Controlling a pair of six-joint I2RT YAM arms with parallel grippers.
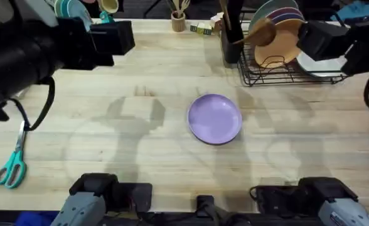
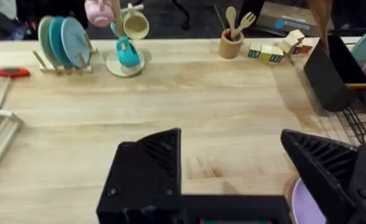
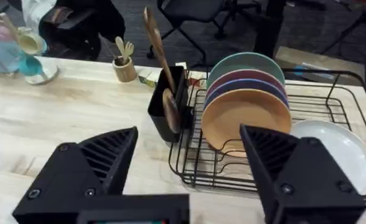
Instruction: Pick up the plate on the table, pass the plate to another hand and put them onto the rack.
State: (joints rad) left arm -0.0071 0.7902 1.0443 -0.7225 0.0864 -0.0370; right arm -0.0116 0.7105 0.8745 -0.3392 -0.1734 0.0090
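The lavender plate (image 1: 215,118) lies flat on the wooden table (image 1: 140,144), near its middle, with nothing touching it. My left gripper (image 1: 112,37) is raised over the far left of the table, well away from the plate. In its wrist view the left gripper (image 2: 229,138) is open and empty, and a sliver of the plate (image 2: 304,202) shows beside one finger. My right gripper (image 1: 322,39) hovers above the black wire rack (image 1: 285,72) at the far right. The right gripper (image 3: 189,132) is open and empty, facing the rack (image 3: 195,168).
The rack holds upright plates, an orange-tan one (image 3: 245,118) in front, a white dish (image 3: 332,149), and a dark utensil holder (image 3: 167,106) with a wooden spoon. Teal scissors (image 1: 12,163) lie front left. A small wooden rack with teal plates (image 2: 61,40), a mug tree (image 2: 124,37) and a utensil cup (image 2: 231,43) line the far edge.
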